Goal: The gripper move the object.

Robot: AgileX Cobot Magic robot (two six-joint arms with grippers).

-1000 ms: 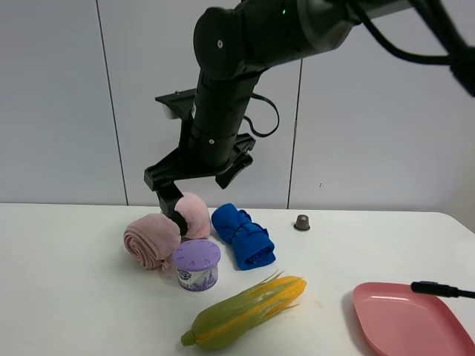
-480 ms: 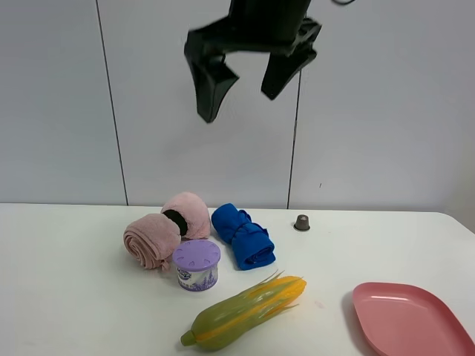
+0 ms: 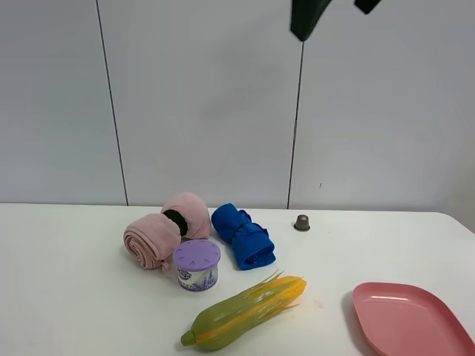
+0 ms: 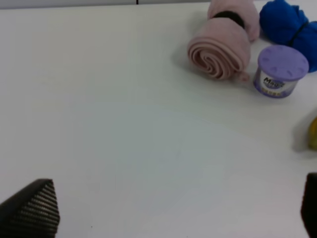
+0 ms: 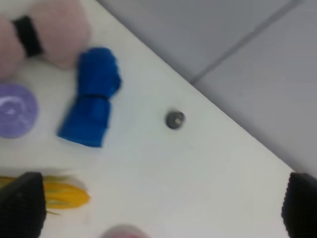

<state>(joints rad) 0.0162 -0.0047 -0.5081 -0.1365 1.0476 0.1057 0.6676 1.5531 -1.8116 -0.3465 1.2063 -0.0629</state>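
Observation:
The object, a small round tub with a lilac dotted lid point(image 3: 197, 265), stands on the white table in front of the pink roll. It also shows in the left wrist view point(image 4: 280, 71) and, blurred, in the right wrist view point(image 5: 15, 110). My right gripper point(image 3: 335, 9) is open and empty, high above the table at the top edge of the exterior view, far up and right of the tub. In its wrist view point(image 5: 159, 208) both fingertips stand wide apart. My left gripper point(image 4: 168, 213) is open and empty, well away from the tub; the exterior view does not show it.
A pink towel roll lies behind the tub and a blue rolled cloth point(image 3: 243, 236) to its right. A toy corn cob point(image 3: 245, 311) lies in front. A pink plate point(image 3: 408, 319) is at the front right. A tiny brown capsule point(image 3: 302, 222) stands at the back.
My right arm has risen from just above the pink roll and tub, up and to the right, almost out of the top of the view. The tub has not moved.

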